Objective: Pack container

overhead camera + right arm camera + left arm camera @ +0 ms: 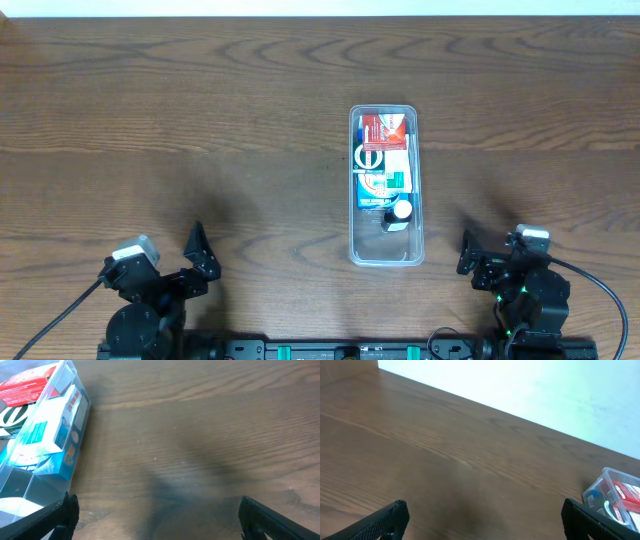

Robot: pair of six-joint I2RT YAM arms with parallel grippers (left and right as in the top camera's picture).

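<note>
The container (386, 252), a long clear tub, lies lengthwise in the middle of the wooden table. Its far end holds a red box (383, 130), white and teal boxes (384, 172) and a small white-capped bottle (400, 212); the near end is bare. My left gripper (201, 254) is open near the front left, well away from the tub. My right gripper (468, 256) sits open just right of the tub's near end. In the left wrist view the gripper (485, 522) spans bare wood, with the container (614, 494) at the right edge. The right wrist view has the gripper (160, 517) empty and the container (35, 482) beside its left finger (65, 515).
The wooden table (200, 120) stretches wide to the left and behind the tub. A pale wall (530, 390) borders its far edge. The arm bases and a black rail (350, 350) line the front edge.
</note>
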